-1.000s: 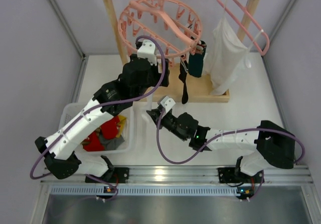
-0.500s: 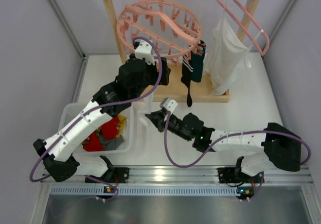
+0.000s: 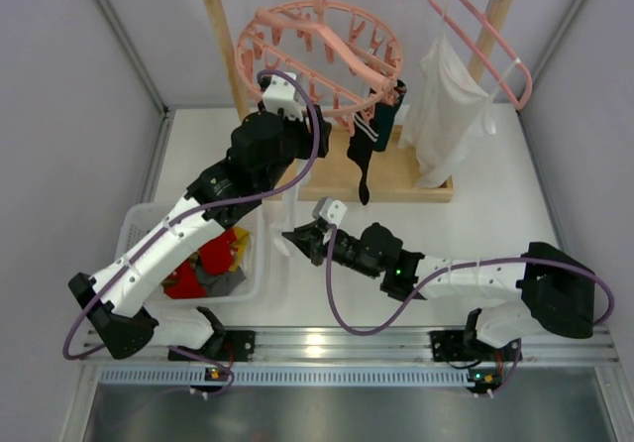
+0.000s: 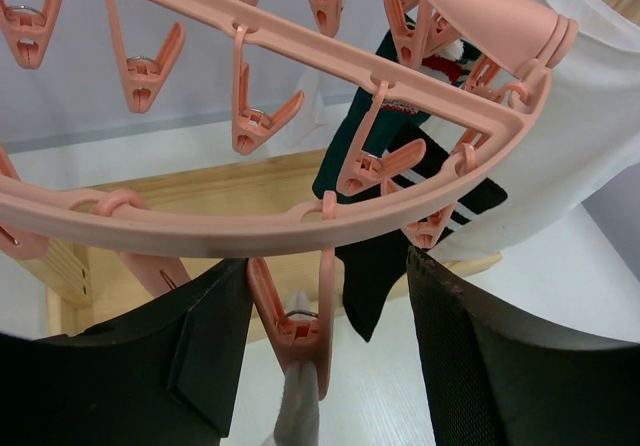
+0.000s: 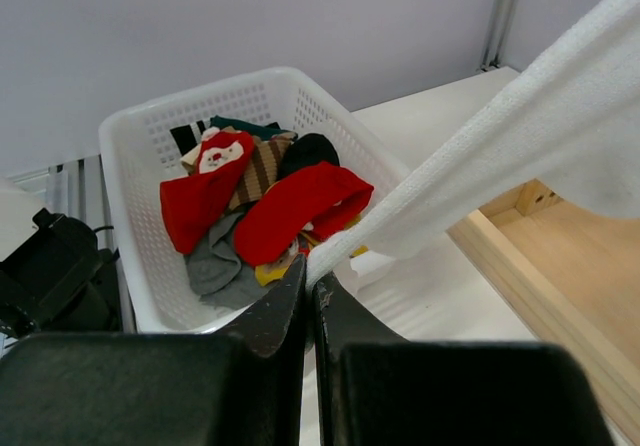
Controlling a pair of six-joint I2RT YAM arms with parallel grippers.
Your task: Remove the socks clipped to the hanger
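Left fingers point(image 4: 200, 356) are spread astride a hard pink clip point(image 4: 295, 331) on the round hanger point(image 4: 200, 228), narrower than a moment ago, so release seems near; the soft white sock point(image 5: 480, 156) is pinched taut by the right fingers point(image 5: 268, 318), drawn left toward the mesh basket point(image 5: 135, 156)

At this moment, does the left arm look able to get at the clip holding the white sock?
Probably yes. The left end effector straddles that clip, one finger on each side, the clip between them. The white sock hangs below it, and the hanger ring passes above.
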